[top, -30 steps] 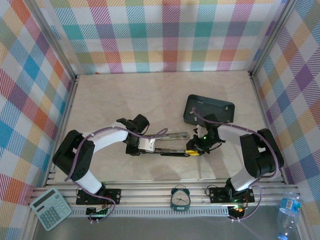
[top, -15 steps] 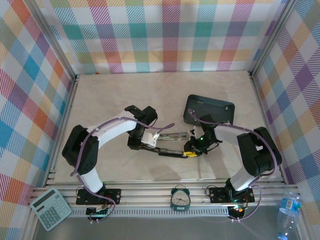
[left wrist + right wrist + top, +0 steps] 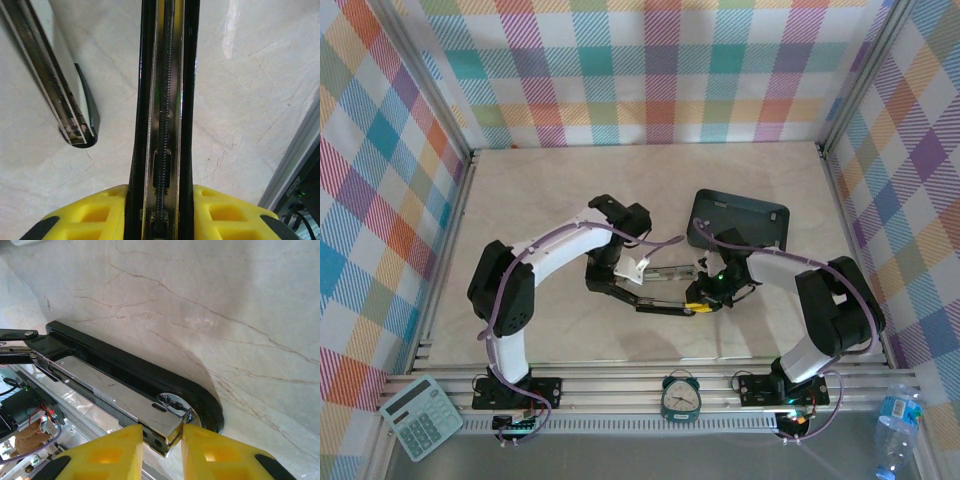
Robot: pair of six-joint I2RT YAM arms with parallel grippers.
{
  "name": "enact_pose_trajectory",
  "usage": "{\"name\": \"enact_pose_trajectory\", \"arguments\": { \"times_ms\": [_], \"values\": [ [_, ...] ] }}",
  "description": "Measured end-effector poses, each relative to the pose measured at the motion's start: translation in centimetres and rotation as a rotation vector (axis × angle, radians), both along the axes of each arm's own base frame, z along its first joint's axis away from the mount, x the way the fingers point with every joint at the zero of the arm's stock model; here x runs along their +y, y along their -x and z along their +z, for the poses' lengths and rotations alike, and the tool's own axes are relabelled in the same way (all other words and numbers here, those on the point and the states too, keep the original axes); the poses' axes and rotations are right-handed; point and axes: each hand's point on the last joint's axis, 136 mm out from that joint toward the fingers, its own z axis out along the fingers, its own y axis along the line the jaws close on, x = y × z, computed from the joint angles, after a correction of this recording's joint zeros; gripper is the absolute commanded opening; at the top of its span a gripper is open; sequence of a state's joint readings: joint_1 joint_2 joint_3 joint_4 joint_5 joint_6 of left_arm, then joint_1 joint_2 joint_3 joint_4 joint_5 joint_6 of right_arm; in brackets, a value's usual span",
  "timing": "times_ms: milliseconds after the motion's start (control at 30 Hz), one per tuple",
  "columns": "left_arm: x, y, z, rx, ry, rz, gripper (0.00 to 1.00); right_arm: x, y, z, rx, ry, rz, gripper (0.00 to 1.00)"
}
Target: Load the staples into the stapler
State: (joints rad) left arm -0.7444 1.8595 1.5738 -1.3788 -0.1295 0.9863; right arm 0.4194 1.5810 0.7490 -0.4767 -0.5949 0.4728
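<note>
At mid-table the stapler [image 3: 658,285] is lying swung open, and both arms are sharing the job of holding it apart. The left gripper [image 3: 162,207] is clamping tight on the black upper arm [image 3: 187,75], its long spring [image 3: 165,125] facing the camera. The right gripper [image 3: 162,437] is pinching narrowly on the front tip of a metal plate [image 3: 110,395] over the black base [image 3: 200,390], probably pinning that half down for loading. A metal rail [image 3: 55,80] is ending free beside the held arm. The staples are proving too small to pick out; they may be sitting near the dark tray [image 3: 738,218], but I cannot tell.
</note>
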Motion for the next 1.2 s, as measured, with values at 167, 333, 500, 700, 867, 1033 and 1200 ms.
{"name": "enact_pose_trajectory", "arguments": {
  "times_ms": [167,333,500,700,867,1033,1200],
  "values": [
    [-1.7,0.2,1.4,0.004,0.07,0.036,0.28,0.2,-0.2,-0.1,-0.004,-0.01,-0.017,0.21],
    [-3.4,0.3,2.5,0.003,0.138,0.078,0.24,0.3,-0.3,-0.1,-0.008,-0.024,-0.027,0.19],
    [-6.4,0.1,3.7,-0.008,0.266,0.134,0.21,0.7,-0.8,0.1,-0.032,-0.049,-0.029,0.18],
    [-10.2,0.1,3.8,-0.015,0.38,0.172,0.15,1.2,-1.2,0.2,-0.059,-0.077,-0.026,0.17],
    [-12.0,0.1,3.4,-0.03,0.411,0.185,0.11,1.4,-1.3,0.2,-0.067,-0.092,-0.03,0.17],
    [-13.2,0.2,2.9,-0.042,0.427,0.183,0.11,1.5,-1.3,0.1,-0.068,-0.102,-0.031,0.17],
    [-14.5,0.0,2.3,-0.051,0.445,0.177,0.1,1.6,-1.4,0.1,-0.074,-0.11,-0.03,0.17]
  ]
}}
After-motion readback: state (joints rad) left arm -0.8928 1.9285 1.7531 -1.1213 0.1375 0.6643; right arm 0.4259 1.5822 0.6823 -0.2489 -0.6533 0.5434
